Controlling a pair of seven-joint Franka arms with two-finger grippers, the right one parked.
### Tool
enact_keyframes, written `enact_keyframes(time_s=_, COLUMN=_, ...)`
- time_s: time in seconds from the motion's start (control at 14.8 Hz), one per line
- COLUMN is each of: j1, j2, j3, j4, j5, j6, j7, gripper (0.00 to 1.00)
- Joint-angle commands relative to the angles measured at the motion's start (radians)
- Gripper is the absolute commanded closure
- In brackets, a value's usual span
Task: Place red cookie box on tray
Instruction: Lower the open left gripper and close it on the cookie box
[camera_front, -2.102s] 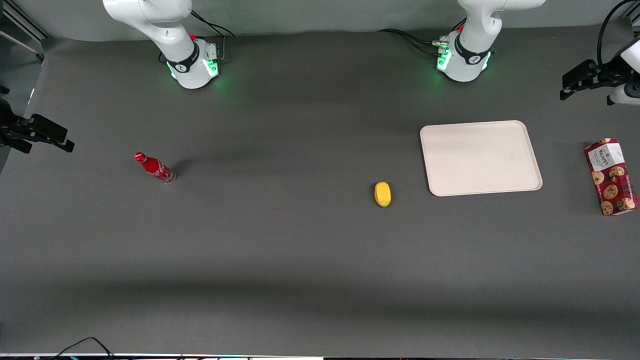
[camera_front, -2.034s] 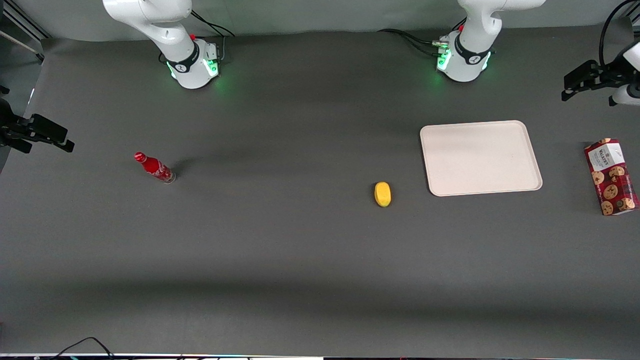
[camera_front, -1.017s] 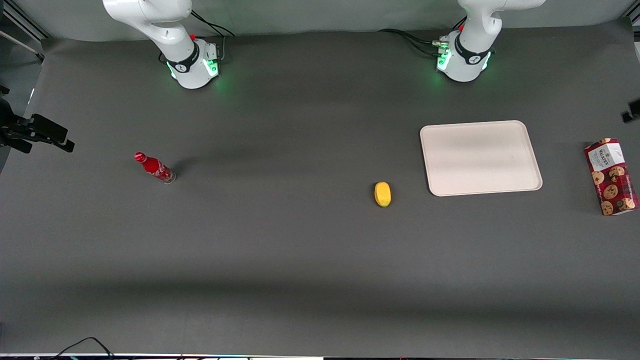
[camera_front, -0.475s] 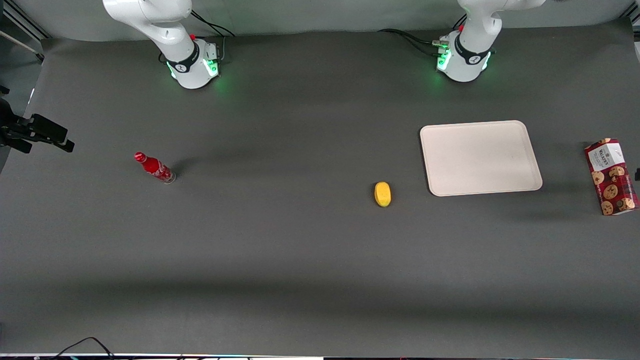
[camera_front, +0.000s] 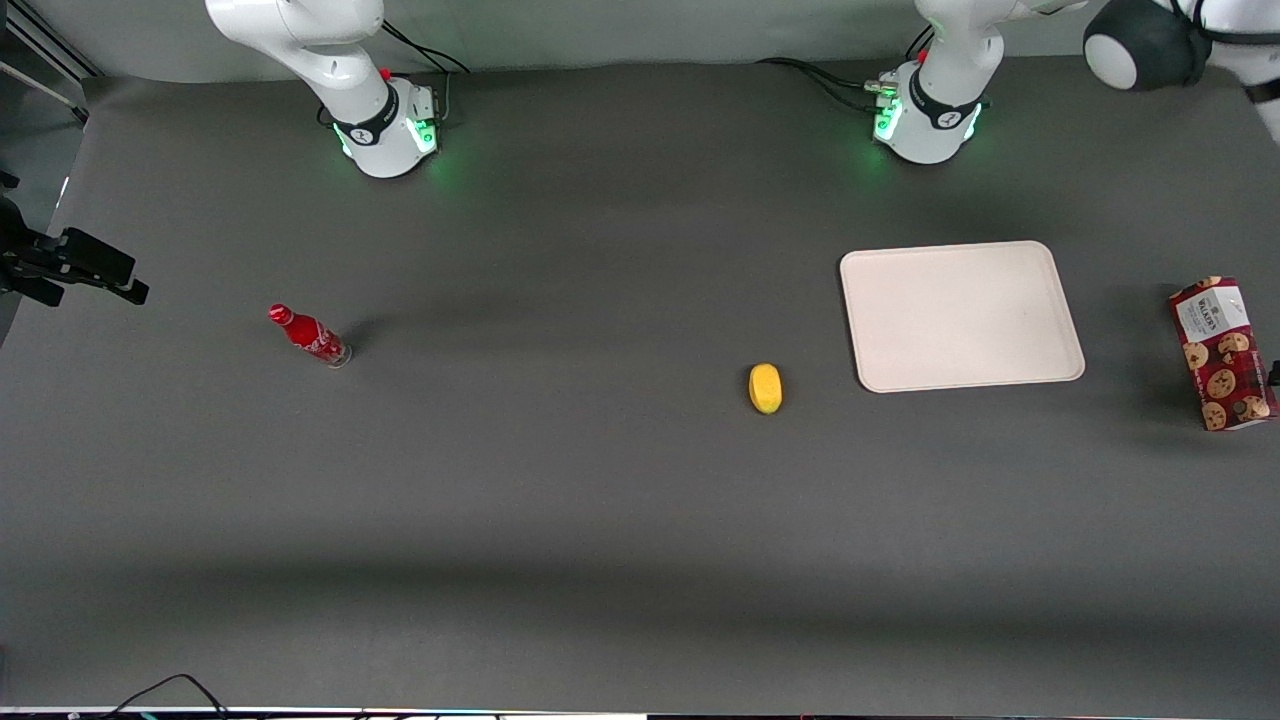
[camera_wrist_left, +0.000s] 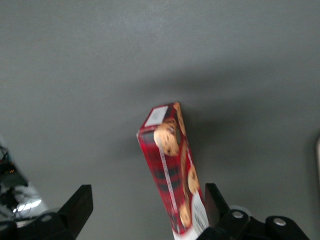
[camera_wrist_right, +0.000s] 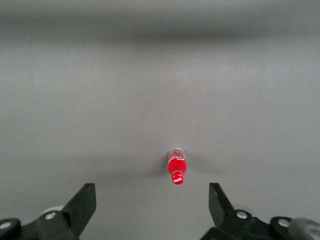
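Robotics lab, two white arm bases (camera_front: 385, 130) bolted to grey-clothed table (camera_front: 560, 500), trailing cables (camera_front: 820, 75)

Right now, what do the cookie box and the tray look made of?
Long dark red tartan cookie box: looks like printed cardboard, slightly glossy, with sharp folded edges and cookie pictures. Large cream-beige rectangular tray: probably moulded plastic, matte, with rounded corners and a low rim; could be fibre. The left pincer hangs open above the box, not touching it.

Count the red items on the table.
2: the red cookie box at the working arm's end, beside the tray, under the open gripper; a red bottle toward the parked arm's end.
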Motion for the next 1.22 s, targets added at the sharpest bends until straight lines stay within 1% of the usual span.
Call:
enact_keyframes(time_s=0.0, j1=-0.003, j2=0.02, j3=0.017, j4=-0.129, j5=-0.103, j6=0.157, j7=0.109, gripper=0.0)
enact_keyframes(time_s=0.2, j1=0.006, j2=0.063, j3=0.017, j4=-0.18, j5=-0.228, j6=0.211, j7=0.216, gripper=0.0)
enact_keyframes(time_s=0.27, j1=0.009, j2=0.066, j3=0.017, j4=-0.203, j5=-0.296, j6=0.216, j7=0.227, gripper=0.53)
enact_keyframes(time_s=0.34, j1=0.009, j2=0.067, j3=0.019, j4=-0.21, j5=-0.324, j6=0.216, j7=0.23, gripper=1.0)
enact_keyframes(time_s=0.75, j1=0.006, j2=0.064, j3=0.025, j4=-0.197, j5=-0.329, j6=0.202, j7=0.234, gripper=1.0)
enact_keyframes(time_s=0.88, j1=-0.007, j2=0.047, j3=0.045, j4=-0.178, j5=-0.327, j6=0.173, j7=0.223, gripper=1.0)
enact_keyframes(time_s=1.02, j1=-0.015, j2=0.037, j3=0.083, j4=-0.114, j5=-0.33, j6=0.066, j7=0.218, gripper=1.0)
enact_keyframes(time_s=1.15, j1=-0.023, j2=0.035, j3=0.143, j4=-0.001, j5=-0.318, j6=-0.093, j7=0.183, gripper=1.0)
